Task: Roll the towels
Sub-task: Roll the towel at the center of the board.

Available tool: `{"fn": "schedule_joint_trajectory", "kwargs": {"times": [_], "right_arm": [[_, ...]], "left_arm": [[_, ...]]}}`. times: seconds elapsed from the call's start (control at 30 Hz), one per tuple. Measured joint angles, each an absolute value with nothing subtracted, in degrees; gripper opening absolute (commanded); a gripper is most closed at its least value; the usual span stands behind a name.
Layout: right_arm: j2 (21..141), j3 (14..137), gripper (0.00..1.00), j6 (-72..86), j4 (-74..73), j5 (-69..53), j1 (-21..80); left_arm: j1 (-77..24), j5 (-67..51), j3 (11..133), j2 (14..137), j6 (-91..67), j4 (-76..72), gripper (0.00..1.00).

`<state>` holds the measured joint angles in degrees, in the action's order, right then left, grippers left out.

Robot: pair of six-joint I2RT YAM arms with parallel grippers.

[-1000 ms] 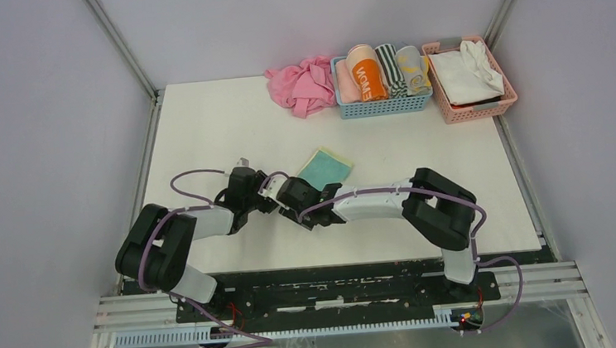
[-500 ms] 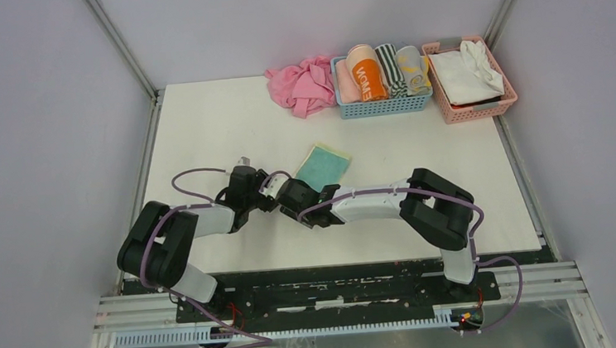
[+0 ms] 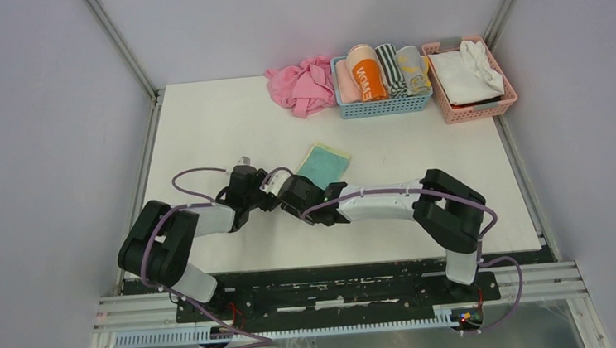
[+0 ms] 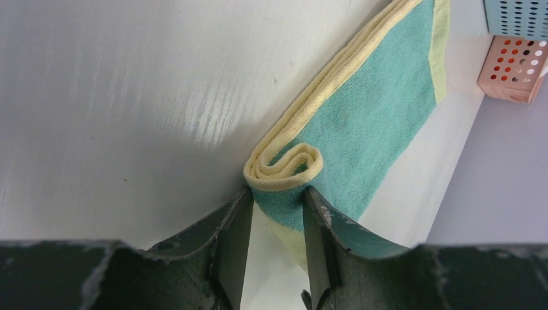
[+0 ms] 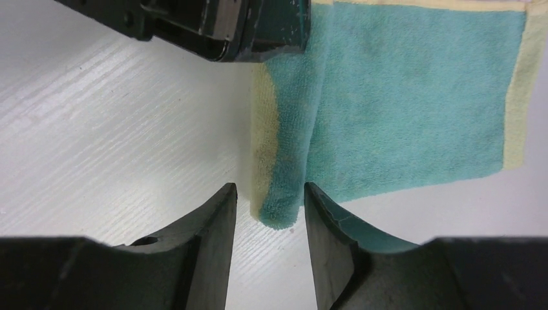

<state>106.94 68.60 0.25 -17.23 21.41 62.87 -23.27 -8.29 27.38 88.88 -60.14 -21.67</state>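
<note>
Between the left jaws, clamped, sits the rolled end [image 4: 284,166] of the yellow-teal towel [image 4: 368,116], likely pinned so it won't spring open; right jaws straddle its other end, grip unclear. Towel lies mid bench [image 3: 218,123]. Count: one towel out, four rolls [image 3: 366,76] in one blue basket [image 3: 382,107], one pink basket [image 3: 482,110], one pink cloth [image 3: 302,85]

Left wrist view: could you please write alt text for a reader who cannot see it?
The left claw pinches the rolled end of a yellow-and-teal towel on a white table. The rest lies flat, stretching toward a blue basket and a pink basket at upper right.
</note>
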Motion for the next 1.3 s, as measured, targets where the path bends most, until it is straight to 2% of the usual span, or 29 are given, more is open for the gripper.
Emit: {"fn": "schedule_joint_trajectory", "kwargs": {"times": [0.27,0.73,0.8,0.87,0.93,0.97,1.1,1.3], "right_arm": [[106.32,68.6,0.47,-0.45,-17.43,21.19,62.87],[112.12,71.64,0.45,-1.3,-17.28,18.41,62.0],[112.73,72.55,0.42,-1.06,-17.15,16.99,61.14],[113.06,73.19,0.31,-0.67,-17.3,15.33,60.18],[113.51,73.95,0.06,-0.14,-17.72,13.8,59.4],[113.8,74.39,0.01,0.3,-18.04,12.82,59.02],[113.65,74.74,0.0,0.82,-18.52,9.08,57.76],[110.63,69.58,0.0,8.78,-13.06,-9.87,52.95]], "left_arm": [[-23.27,-8.32,27.38,88.9,-60.14,-21.65,0.44],[-23.27,-8.38,27.4,88.9,-60.14,-21.63,0.44],[-23.27,-8.45,27.4,88.9,-60.14,-21.63,0.44],[-23.27,-8.47,27.42,88.9,-60.14,-21.58,0.44],[-23.27,-8.47,27.44,88.9,-60.12,-21.56,0.44],[-23.27,-8.51,27.44,88.9,-60.14,-21.56,0.45],[-23.22,-8.47,27.11,87.57,-60.12,-20.69,0.54],[-23.22,-6.94,23.03,76.53,-60.07,-11.86,0.7]]}}
